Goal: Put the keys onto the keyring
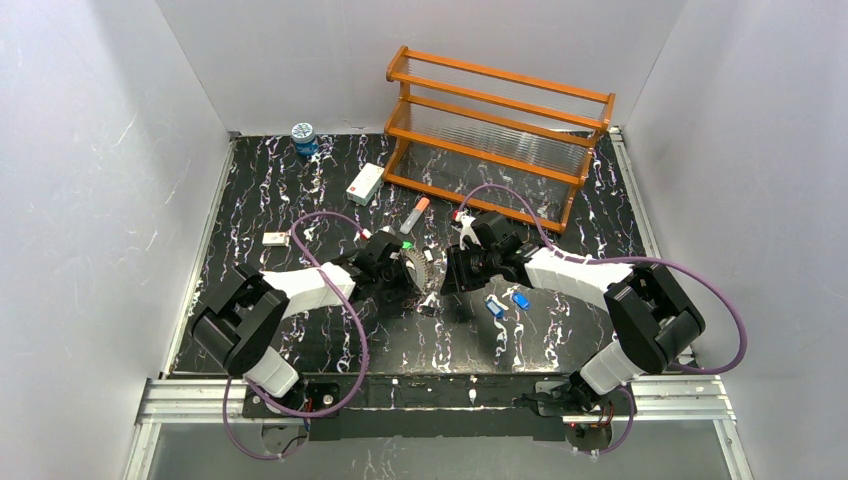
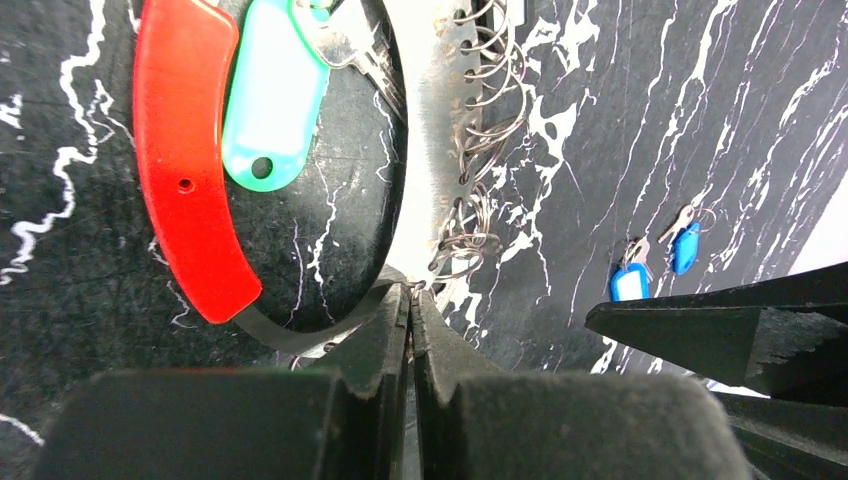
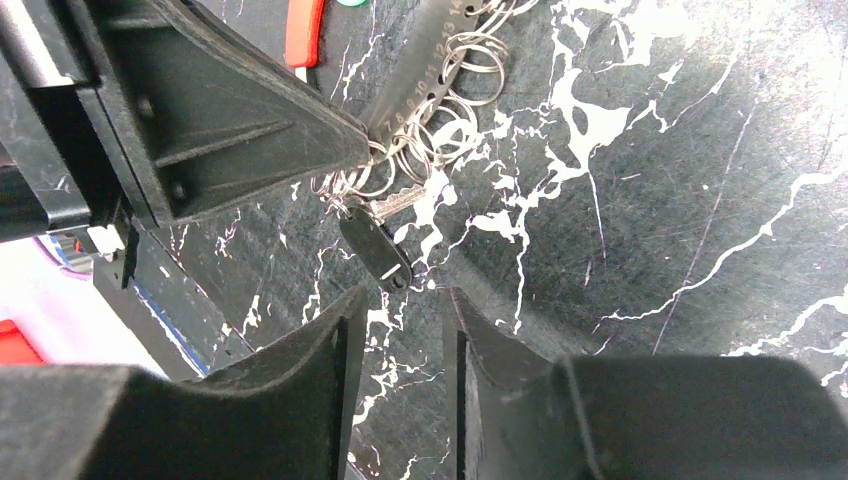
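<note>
1. Closest to the left wrist lens, the left gripper (image 2: 410,300) fills the bottom of the frame. Its two black fingers (image 2: 370,350) are pressed flat together, pinching the thin grey band at the lower end of the keyring (image 2: 185,150).
2. That keyring lies flat on the black marbled table (image 2: 700,100). It has a red plastic arc at the left of the frame and a silvery strip at centre, with small wire split rings (image 2: 480,120) strung along the strip's right edge.
3. Inside the loop at the upper left, just beside the red arc, lies a green-tagged key (image 2: 270,100), the tag's face plain.
4. Two blue-tagged keys (image 2: 630,283) lie at right centre, well apart from the loop. Any lettering on them is too small to read.
5. From the right wrist, stamped numbers run along the strip at top centre: 7, 8, 9, 10, 11, then 13 and 14 read clearly.
6. Just below the strip, a dark-tagged key (image 3: 375,250) lies with its metal end among the split rings.
7. At the bottom of that frame, the right gripper (image 3: 400,330) has its fingers parted with nothing between them, the tips just short of the dark tag.
8. From above, a white box (image 1: 365,184) with a red mark and a blue-lidded jar (image 1: 303,138) sit at the upper left. Their print is too small to read.
</note>
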Action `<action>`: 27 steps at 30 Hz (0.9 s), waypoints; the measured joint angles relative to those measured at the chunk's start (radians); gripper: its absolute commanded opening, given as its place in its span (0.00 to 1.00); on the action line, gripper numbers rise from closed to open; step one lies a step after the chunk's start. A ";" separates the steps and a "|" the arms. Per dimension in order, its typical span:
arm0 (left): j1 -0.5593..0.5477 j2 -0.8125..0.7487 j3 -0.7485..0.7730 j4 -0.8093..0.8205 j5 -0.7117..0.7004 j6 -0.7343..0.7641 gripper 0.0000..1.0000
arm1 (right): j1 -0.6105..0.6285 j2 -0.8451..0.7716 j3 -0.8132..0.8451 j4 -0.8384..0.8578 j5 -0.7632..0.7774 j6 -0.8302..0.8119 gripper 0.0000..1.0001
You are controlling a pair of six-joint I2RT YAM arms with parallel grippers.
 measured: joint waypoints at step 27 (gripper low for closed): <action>0.001 -0.373 0.108 -0.233 -0.101 0.692 0.00 | 0.000 -0.300 -0.105 0.357 -0.143 -0.253 0.62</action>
